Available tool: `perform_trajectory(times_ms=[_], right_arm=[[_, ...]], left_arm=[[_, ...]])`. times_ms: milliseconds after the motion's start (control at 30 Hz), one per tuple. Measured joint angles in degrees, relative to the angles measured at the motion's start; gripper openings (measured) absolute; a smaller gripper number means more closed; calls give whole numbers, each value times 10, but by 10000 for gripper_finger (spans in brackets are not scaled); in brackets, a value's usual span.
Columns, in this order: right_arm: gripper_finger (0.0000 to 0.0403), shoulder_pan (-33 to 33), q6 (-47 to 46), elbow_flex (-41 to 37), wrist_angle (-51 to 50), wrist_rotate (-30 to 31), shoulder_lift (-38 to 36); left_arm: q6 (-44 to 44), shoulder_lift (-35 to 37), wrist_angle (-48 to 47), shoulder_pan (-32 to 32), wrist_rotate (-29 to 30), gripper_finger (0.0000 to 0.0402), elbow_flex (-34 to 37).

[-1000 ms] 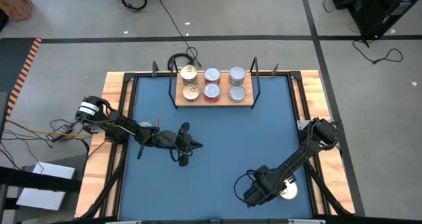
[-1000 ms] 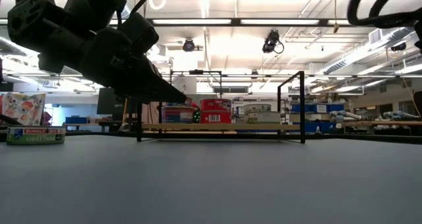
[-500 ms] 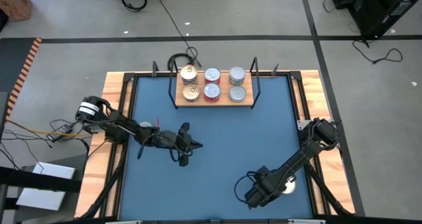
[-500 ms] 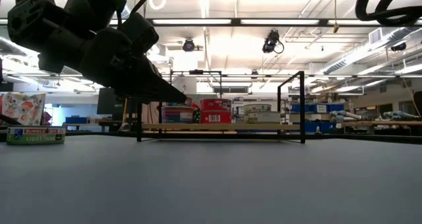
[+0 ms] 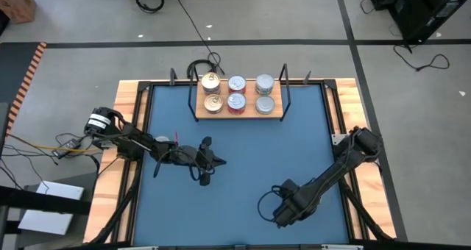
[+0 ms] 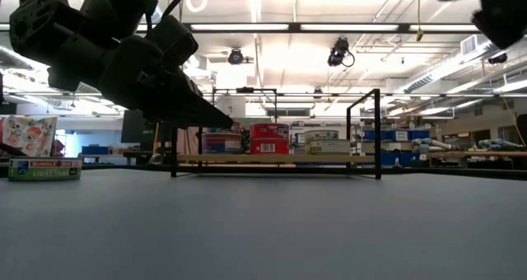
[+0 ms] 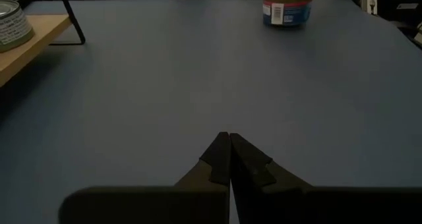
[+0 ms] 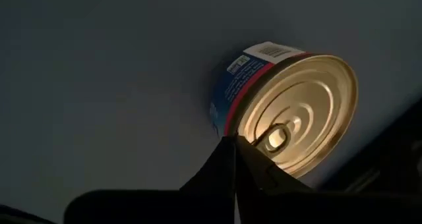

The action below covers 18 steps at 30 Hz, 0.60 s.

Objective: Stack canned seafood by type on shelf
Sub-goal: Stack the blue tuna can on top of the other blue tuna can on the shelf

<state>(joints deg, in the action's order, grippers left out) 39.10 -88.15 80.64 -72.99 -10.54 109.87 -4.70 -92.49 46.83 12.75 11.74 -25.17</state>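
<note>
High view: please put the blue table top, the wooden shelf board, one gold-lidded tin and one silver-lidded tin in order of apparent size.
1. Blue table top, by far the largest.
2. Shelf board.
3. Gold-lidded tin and silver-lidded tin: they look alike, so no ranking between them.

Seen from above, the left arm reaches in from the table's left edge with its forearm stretched toward the middle, its left gripper (image 7: 229, 159) low over the surface, the two dark fingers (image 7: 214, 159) pressed tip to tip with nothing between them. The right arm angles down from its base at the right edge toward the near right part of the table. Its right gripper (image 8: 234, 159) also has its fingers (image 8: 221, 161) drawn fully together, pointing steeply down, gripping a gold-lidded tin by its lid.
</note>
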Motion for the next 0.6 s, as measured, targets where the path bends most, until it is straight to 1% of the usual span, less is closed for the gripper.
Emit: perform_trajectory(times_ms=[300,500,600], right_arm=[[2,-27,45,0,17,89,-32],[2,-55,99,0,43,97,-32],[2,-70,133,0,63,108,-32]], left_arm=[[2,0,0,0,0,6,0],[2,10,-3,0,0,6,0],[3,30,-20,0,0,6,0]])
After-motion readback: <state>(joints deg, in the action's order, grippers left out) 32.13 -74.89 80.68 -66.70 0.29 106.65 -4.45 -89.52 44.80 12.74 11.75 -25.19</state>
